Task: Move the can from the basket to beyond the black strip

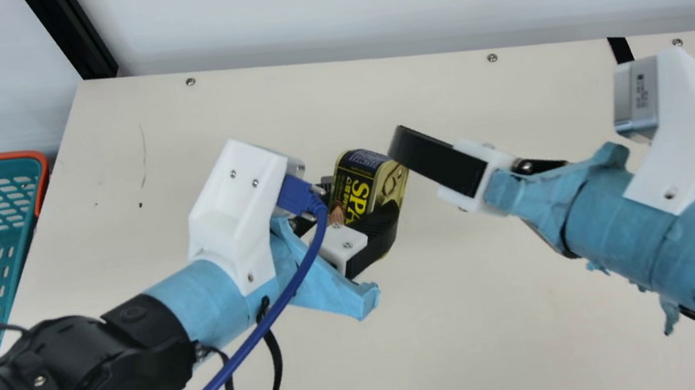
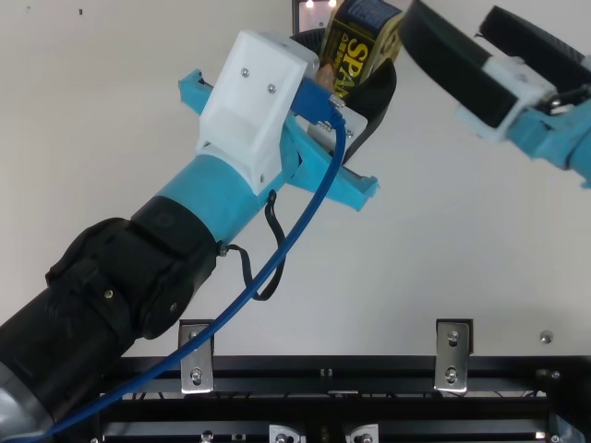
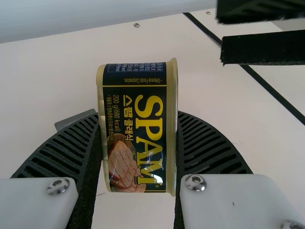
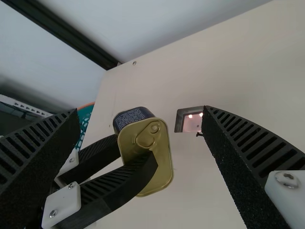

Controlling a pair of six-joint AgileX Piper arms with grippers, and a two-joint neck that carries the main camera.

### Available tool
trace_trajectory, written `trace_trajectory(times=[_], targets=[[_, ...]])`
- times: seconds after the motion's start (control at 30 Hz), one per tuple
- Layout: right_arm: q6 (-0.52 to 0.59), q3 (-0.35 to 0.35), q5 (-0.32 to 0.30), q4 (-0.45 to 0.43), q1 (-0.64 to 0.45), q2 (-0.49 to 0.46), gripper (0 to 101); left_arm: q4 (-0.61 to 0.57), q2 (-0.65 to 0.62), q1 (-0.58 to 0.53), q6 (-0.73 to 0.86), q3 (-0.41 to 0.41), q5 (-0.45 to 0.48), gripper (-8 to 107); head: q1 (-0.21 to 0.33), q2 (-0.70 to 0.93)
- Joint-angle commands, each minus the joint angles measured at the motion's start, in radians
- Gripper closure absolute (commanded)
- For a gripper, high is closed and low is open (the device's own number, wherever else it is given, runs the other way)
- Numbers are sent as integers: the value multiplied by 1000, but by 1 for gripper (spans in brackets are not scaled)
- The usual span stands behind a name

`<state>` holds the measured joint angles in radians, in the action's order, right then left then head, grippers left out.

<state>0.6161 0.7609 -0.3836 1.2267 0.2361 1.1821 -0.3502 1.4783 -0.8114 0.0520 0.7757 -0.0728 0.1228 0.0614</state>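
The SPAM can [image 1: 356,187] is on its side between the fingers of my left gripper [image 1: 368,209], left of the table's centre in the main view. In the left wrist view, the can [image 3: 138,129] is pinched by my left gripper [image 3: 138,148]. My right gripper [image 2: 457,28] is spread just to the right of the can in the top view. From the right wrist, the can's gold lid [image 4: 145,157] faces the camera, and my right gripper [image 4: 139,112] stands open without touching it. The black strip [image 1: 621,49] crosses the table at right, partly behind my right arm.
A teal basket with an orange rim [image 1: 38,172] is at the far left. A small metal-framed object [image 4: 189,119] lies on the table near the can. A pale wall [image 1: 361,2] rises behind the table's back edge. A blue cable runs along my left arm.
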Motion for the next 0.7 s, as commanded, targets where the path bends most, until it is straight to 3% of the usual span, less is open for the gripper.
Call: trace_trajectory(times=[0.0, 0.67], targets=[[62, 7, -3, 22, 6, 27, 0, 0, 0, 0, 0, 0, 0, 89, 39, -5], [268, 92, 11, 107, 68, 218, 0, 0, 0, 0, 0, 0, 0, 89, 39, -5]])
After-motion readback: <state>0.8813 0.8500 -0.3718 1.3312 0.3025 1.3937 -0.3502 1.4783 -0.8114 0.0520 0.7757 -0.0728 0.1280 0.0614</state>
